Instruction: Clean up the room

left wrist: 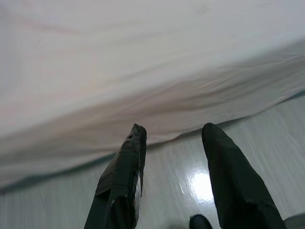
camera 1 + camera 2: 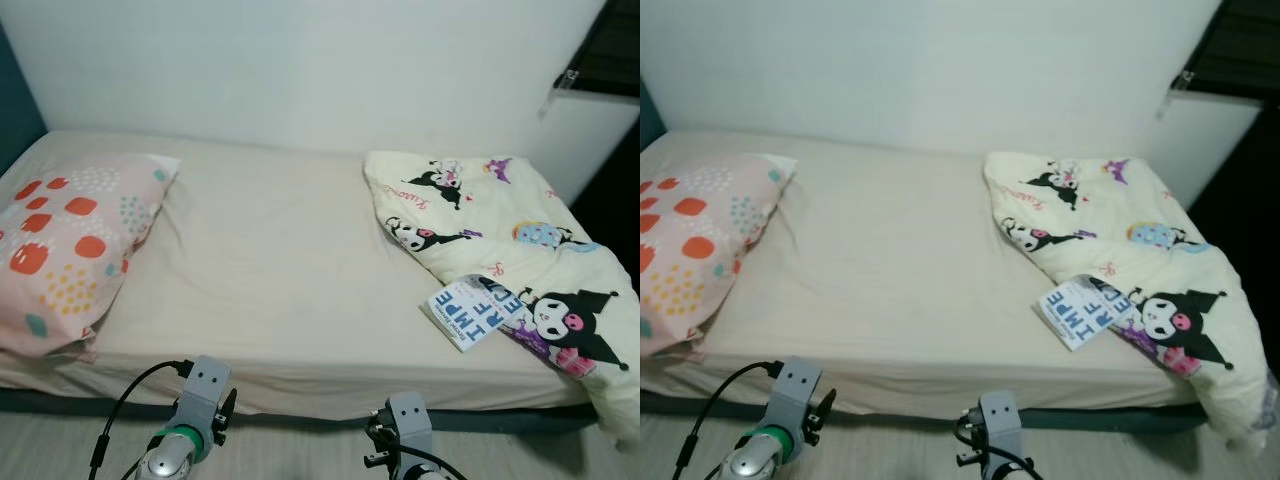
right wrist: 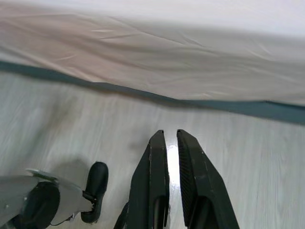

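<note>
On bed (image 2: 280,300): book (image 2: 468,311) angled, beside blanket (image 2: 520,250).

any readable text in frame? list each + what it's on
"IMPE" / "RFE" / "CT", large dark-blue letters on three lines, tilted to the camera, on the white book cover lying on the bed against the cartoon blanket.
Smaller line beside the title on the same book: too small to read.
Red cursive script on the blanket, near the cartoon figures: too blurred to read.
</note>
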{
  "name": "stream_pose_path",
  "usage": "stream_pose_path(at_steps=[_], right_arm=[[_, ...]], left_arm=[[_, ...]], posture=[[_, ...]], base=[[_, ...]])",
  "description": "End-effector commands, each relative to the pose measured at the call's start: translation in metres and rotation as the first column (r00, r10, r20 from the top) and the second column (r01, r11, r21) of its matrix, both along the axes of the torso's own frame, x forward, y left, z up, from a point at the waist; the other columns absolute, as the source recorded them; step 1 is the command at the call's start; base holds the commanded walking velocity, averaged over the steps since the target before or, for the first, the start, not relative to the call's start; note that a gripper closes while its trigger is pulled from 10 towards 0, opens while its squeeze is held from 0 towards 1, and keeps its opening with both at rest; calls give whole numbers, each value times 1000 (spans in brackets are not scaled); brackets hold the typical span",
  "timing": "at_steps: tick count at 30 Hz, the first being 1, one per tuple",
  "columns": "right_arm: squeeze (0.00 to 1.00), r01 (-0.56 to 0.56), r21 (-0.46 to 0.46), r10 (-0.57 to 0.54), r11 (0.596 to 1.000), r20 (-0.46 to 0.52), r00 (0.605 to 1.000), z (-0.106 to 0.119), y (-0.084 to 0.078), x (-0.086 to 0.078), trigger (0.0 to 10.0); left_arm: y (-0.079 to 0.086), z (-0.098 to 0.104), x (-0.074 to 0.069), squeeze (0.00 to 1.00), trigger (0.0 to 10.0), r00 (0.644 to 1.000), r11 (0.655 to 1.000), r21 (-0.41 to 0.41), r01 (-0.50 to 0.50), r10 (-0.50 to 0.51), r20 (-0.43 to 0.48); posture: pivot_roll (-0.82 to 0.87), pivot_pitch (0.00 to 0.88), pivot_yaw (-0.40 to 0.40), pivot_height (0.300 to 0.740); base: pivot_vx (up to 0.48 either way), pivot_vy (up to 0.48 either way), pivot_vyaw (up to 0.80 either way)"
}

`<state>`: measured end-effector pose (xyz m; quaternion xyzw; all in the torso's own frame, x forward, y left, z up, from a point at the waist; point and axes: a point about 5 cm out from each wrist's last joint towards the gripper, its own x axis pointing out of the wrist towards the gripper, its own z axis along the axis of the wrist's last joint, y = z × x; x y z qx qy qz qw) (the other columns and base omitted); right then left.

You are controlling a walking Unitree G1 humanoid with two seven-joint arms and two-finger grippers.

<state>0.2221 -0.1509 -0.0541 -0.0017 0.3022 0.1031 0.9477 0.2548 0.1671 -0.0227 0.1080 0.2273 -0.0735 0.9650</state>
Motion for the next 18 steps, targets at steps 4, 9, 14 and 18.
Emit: stream_pose_path(at_steps=[4, 9, 14, 18], right_arm=[[0, 35, 0, -35, 999, -18, 999, -3, -8, -4, 10000], [0, 40, 1, -40, 999, -14, 999, -2, -8, -4, 10000], [0, 44, 7, -44, 999, -13, 999, -3, -6, -4, 10000], [0, 48, 11, -48, 999, -13, 999, -3, -5, -4, 10000]], left_arm=[[-4, -1, 1, 0, 10000, 1000, 1000, 0, 15, -15, -14], [-4, 1, 4, 0, 10000, 1000, 1000, -1, 17, -17, -8], [-5, 1, 5, 0, 10000, 999, 999, -30, 14, -15, -29], [-5, 3, 6, 0, 10000, 999, 999, -25, 31, -31, -15]], posture=[[-17, 1, 2, 740], [-17, 1, 2, 740], [-22, 9, 13, 740], [-23, 12, 15, 740]], base=[[0, 0, -781], [0, 0, -775], [0, 0, -775], [0, 0, -775]])
